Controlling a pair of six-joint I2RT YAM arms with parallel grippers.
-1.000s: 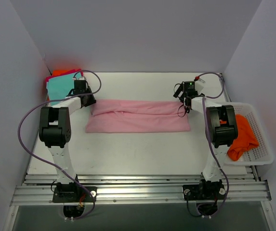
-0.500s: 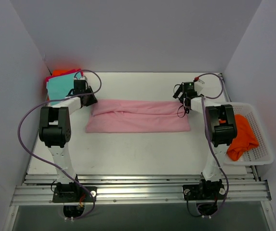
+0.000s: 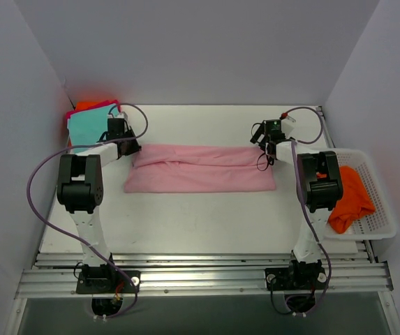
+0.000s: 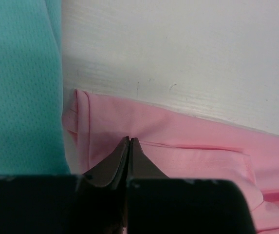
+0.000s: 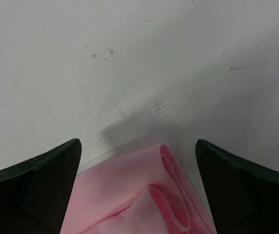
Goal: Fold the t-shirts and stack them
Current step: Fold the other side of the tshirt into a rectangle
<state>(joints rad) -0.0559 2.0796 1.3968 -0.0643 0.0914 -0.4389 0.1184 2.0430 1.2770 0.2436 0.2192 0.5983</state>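
Pink t-shirt (image 3: 200, 167): folded into a long band, lying flat across the middle of the table (image 3: 206, 216). Left gripper (image 4: 128, 141): fingers clamped together on its far left corner, beside the teal t-shirt (image 3: 86, 129). Right gripper (image 5: 137, 146): fingers wide apart over its far right corner. Orange t-shirt (image 3: 351, 195): in the white basket (image 3: 379, 183), right.

Only real change: the left arm's black two-finger gripper (image 3: 262, 137) shifts a touch and closes at the left end of the long folded pale pink cotton t-shirt (image 3: 200, 169).
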